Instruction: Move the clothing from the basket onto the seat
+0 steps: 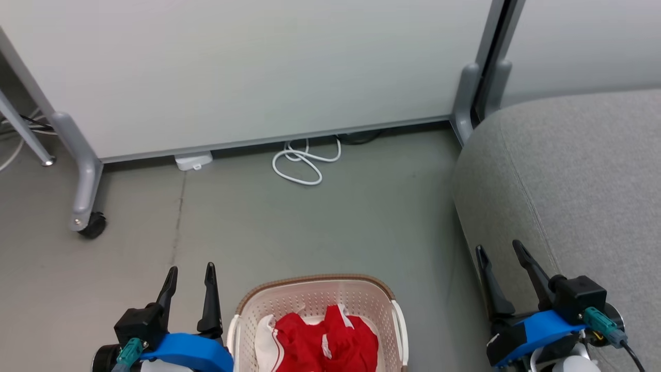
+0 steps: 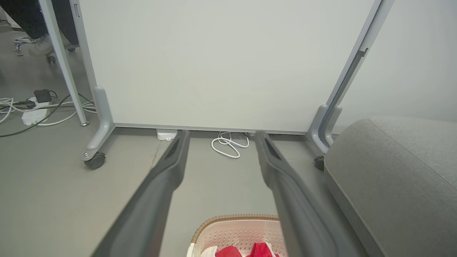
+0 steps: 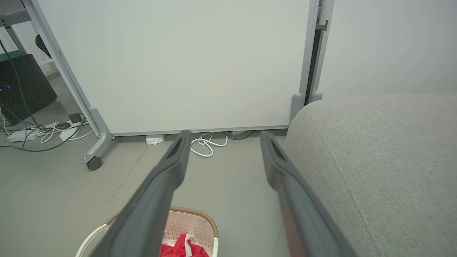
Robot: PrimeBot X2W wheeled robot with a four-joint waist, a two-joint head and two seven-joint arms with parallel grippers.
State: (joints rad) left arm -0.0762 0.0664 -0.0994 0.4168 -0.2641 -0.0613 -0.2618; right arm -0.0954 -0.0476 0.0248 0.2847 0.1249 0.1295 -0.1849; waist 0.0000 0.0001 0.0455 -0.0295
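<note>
Right of the left end effector (image 1: 191,267) (jaws apart), clothing (image 1: 330,343) lies in basket (image 1: 310,281).

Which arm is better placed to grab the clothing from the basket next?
Likely left: the left tool, open, sits beside the basket holding the clothing; the right tool is farther off, by the seat.

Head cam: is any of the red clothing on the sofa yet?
No, the red clothing lies bunched inside the basket, which stands to the left of the grey sofa.
</note>
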